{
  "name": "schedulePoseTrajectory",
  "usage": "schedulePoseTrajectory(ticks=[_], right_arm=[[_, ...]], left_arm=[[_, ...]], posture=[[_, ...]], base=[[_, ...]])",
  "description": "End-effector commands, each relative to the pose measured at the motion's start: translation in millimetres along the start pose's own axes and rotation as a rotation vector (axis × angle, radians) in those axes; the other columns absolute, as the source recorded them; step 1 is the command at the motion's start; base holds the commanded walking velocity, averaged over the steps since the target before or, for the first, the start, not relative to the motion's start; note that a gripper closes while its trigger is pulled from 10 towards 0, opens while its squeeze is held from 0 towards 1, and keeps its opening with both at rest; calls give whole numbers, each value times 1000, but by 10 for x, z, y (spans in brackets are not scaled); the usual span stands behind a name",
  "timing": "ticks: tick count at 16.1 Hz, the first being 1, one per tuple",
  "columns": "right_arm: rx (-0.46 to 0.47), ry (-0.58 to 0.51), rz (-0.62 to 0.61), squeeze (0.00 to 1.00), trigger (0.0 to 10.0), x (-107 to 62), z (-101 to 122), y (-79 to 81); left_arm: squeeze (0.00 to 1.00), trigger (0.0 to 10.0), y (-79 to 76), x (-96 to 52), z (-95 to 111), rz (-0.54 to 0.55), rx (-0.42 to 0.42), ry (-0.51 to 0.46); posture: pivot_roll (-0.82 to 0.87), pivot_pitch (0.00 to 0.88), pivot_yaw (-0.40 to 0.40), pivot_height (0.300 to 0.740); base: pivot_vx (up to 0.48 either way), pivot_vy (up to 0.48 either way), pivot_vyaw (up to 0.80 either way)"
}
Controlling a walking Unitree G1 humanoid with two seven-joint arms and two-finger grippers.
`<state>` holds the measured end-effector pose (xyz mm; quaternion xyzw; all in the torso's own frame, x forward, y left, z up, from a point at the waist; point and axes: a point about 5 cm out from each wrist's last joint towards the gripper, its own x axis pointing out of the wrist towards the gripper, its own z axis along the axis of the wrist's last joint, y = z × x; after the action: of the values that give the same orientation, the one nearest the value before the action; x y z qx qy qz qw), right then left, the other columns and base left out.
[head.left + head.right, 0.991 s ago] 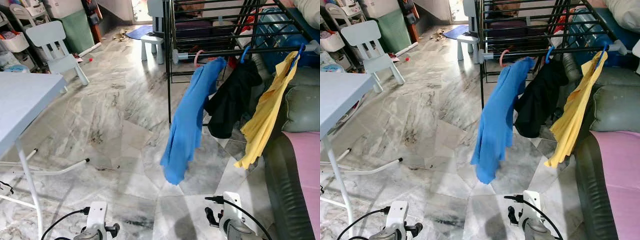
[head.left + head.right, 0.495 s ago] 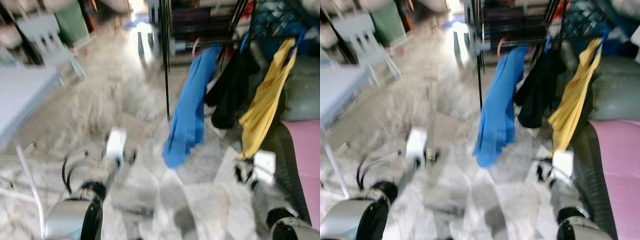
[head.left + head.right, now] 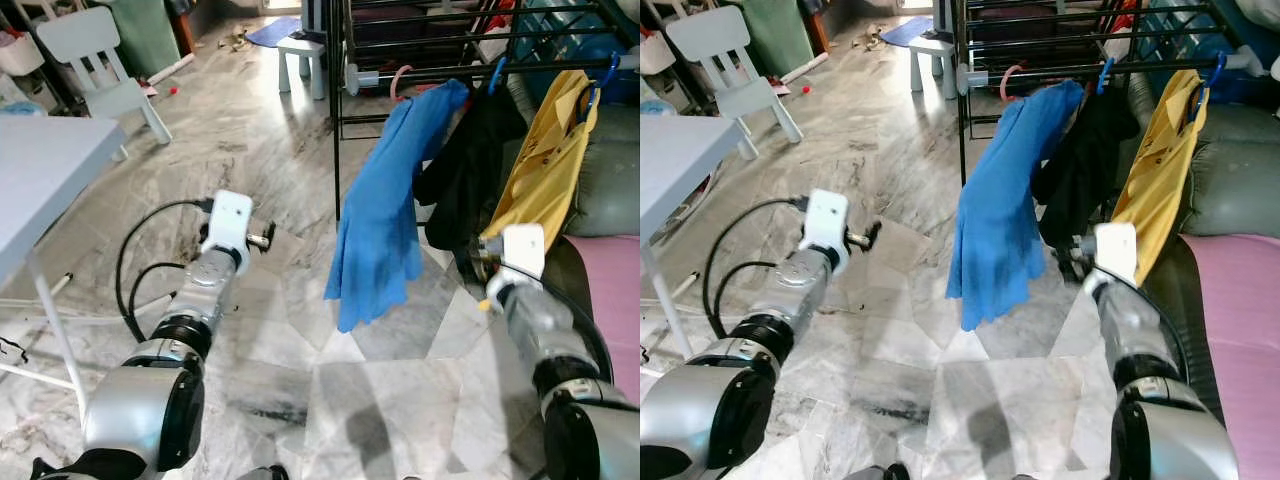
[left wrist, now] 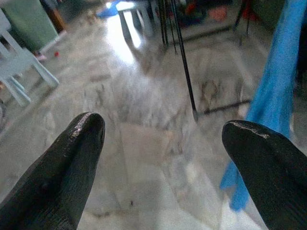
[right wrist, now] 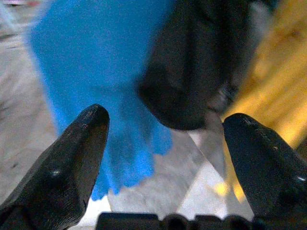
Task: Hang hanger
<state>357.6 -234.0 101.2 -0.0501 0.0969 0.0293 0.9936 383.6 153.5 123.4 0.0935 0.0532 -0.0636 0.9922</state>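
- Down at 6 o'clock, both silver arms are now lifting into the scene where a second ago just the wrists were peeking in low; the whole view has also shifted, so the camera has been moving.
- At 8 o'clock the left hand (image 4: pixel 160 143) is reaching out over the marble floor (image 3: pixel 250 170), fingers spread wide and carrying nothing.
- At 4 o'clock the right hand (image 5: pixel 163 139) is pointing toward the hanging clothes, fingers likewise standing wide and empty.
- With no hanger in either hand, the hanging step is probably finishing or not begun.
- At 12 o'clock the blue garment (image 3: pixel 385 230) is hanging from a pink hanger (image 3: pixel 401 80) on the black drying rack (image 3: pixel 420 60), beside a black garment (image 3: pixel 465 170) and a yellow one (image 3: pixel 545 170).
- Open floor is lying toward 11 o'clock; the table (image 3: pixel 40 190) at 9 o'clock and the sofa (image 3: pixel 600 200) at 3 o'clock are narrowing the sides.
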Motion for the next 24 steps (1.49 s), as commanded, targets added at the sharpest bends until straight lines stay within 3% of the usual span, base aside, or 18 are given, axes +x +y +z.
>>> schedulePoseTrajectory(ticks=[1,3,4,6,7,9,11,13,15,19,20,21,23,24], right_arm=[[-51,-6,108,0,10000,13,22,139],[-100,-16,167,0,10000,-10,18,203],[-78,-26,166,0,10000,-51,-16,243],[-23,14,221,0,10000,-158,-153,360],[-8,23,231,0,10000,-187,-183,385],[-19,42,253,0,10000,-426,-339,520],[-42,-21,206,0,10000,-728,-316,573],[-31,9,132,0,10000,-915,-380,511],[-14,37,11,0,10000,-1023,-440,466],[-14,37,11,0,10000,-1023,-440,466],[9,17,-39,0,10000,-1118,-402,487],[32,20,-45,0,10000,-1189,-392,493],[23,53,-65,0,10000,-1217,-465,475],[15,56,-76,0,10000,-1203,-463,475]], left_arm=[[0,10000,148,-72,-46,17,6,-35],[0,10000,204,-177,-152,12,-1,-44],[0,10000,226,-366,-318,8,-15,-46],[0,10000,169,-643,-465,6,-39,-58],[0,10000,156,-691,-483,10,-48,-60],[0,10000,42,-925,-535,17,-131,-50],[0,10000,-84,-1165,-578,-38,-139,-39],[0,10000,-131,-1284,-575,-109,-42,-29],[0,10000,-21,-1461,-638,-147,-41,33],[0,10000,-21,-1461,-638,-147,-41,33],[0,10000,-256,-1525,-514,-175,-66,-37],[0,10000,-389,-1523,-437,-200,-85,-81],[0,10000,-346,-1294,-444,-136,-124,-57],[0,10000,-368,-1293,-425,-171,-107,-64]], posture=[[-101,64,60,740],[-75,49,43,740],[-46,23,23,740],[-28,0,24,740],[-30,0,31,740],[-43,0,50,740],[-59,8,29,740],[-37,28,-12,740],[-15,42,-43,740],[-15,42,-43,740],[-52,33,15,740],[-52,32,20,740],[-58,34,18,740],[-70,30,4,740]], base=[[0,0,0],[0,0,0],[0,0,0],[0,0,0],[0,0,0],[0,0,0],[0,0,0],[0,0,0],[0,0,0],[0,0,0],[0,0,0],[0,0,0],[0,0,0],[0,0,0]])
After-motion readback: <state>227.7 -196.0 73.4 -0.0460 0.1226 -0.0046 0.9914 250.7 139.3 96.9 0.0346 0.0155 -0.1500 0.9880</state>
